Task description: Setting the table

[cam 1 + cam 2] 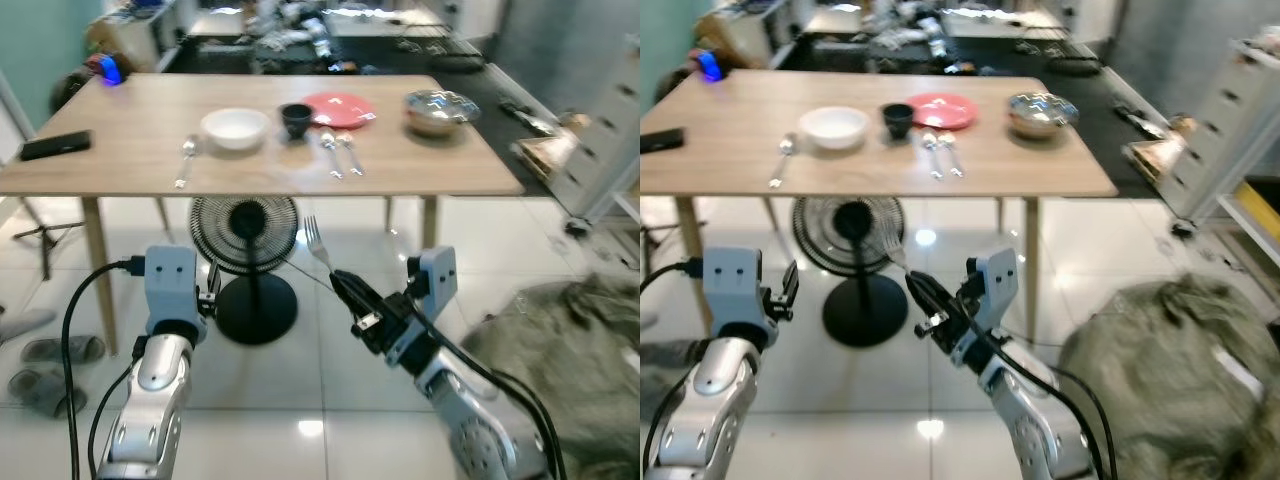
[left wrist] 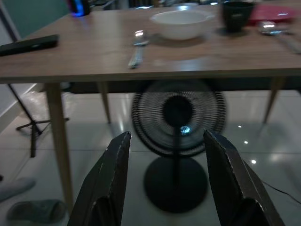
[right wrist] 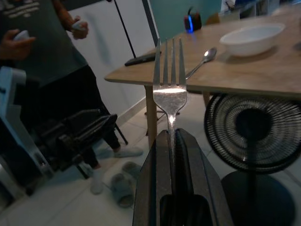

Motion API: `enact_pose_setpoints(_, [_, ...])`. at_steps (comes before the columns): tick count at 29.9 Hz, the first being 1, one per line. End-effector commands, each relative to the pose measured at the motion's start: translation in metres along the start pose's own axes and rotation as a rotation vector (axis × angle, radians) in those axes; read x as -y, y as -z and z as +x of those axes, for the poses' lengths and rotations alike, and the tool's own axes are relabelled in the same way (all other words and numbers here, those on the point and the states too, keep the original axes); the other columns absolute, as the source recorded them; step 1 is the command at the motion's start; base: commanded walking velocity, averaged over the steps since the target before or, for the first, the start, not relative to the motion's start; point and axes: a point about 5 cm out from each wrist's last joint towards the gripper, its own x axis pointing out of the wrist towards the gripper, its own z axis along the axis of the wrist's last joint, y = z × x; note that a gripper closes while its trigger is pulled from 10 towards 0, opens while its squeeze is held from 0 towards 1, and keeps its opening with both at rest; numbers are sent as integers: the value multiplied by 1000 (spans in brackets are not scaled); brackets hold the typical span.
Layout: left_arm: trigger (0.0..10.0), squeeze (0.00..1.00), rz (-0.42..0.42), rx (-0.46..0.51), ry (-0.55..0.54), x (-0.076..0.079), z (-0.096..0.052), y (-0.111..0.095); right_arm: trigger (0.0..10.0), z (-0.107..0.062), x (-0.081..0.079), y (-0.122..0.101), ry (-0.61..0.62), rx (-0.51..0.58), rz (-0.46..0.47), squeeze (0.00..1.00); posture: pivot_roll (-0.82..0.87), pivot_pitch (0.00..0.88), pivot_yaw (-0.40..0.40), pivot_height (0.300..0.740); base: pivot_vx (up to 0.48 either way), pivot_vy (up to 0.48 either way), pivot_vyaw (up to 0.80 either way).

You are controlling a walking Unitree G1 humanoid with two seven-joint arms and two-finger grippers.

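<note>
- The right gripper (image 1: 345, 283), low at centre frame before the table (image 1: 250, 175), clenched a fork (image 1: 316, 243), tines up.
- The left gripper (image 2: 167, 155), lower left, hung released, its fingers apart.
- A white bowl (image 1: 235, 127) sat upper centre on the table.

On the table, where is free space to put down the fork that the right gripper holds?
The right gripper holds the fork below the table. Bare wood lies along the near edge, between the single spoon and the two spoons, in front of the white bowl. Another bare patch lies between the phone and that spoon. Around the black cup and red plate it is crowded.
</note>
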Motion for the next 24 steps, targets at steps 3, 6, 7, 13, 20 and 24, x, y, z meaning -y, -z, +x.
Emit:
enact_pose_setpoints(3, [10000, 0, 1, -6, -6, 0, -1, 1, 10000, -2, 14, -1, 110, 13, -10, 0, -50, 0, 60, 740, 480, 0, 0])
enact_pose_setpoints(6, [10000, 0, 2, -1, -4, 0, -1, 0, 10000, -1, 21, -3, 161, 29, -7, 0, -49, 0, 61, 740, 480, 0, 0])
enact_pose_setpoints(7, [10000, 0, 4, 3, -1, 0, -1, -1, 10000, -1, 25, -5, 197, 43, 1, 0, -48, 0, 60, 740, 480, 0, 0])
enact_pose_setpoints(13, [10000, 0, 5, 5, 3, 0, -1, -1, 10000, -2, 30, -5, 237, 49, 23, 0, -49, 0, 63, 740, 480, 0, -432])
enact_pose_setpoints(20, [10000, 0, 10, 3, 9, 1, -2, -1, 10000, -4, 32, -5, 265, 53, 19, 0, -51, 0, 66, 740, 480, 0, -558])
enact_pose_setpoints(24, [10000, 0, 18, 5, 19, 3, -3, 0, 10000, -5, 33, -5, 270, 49, 6, 0, -53, 0, 67, 740, 480, 0, 0])
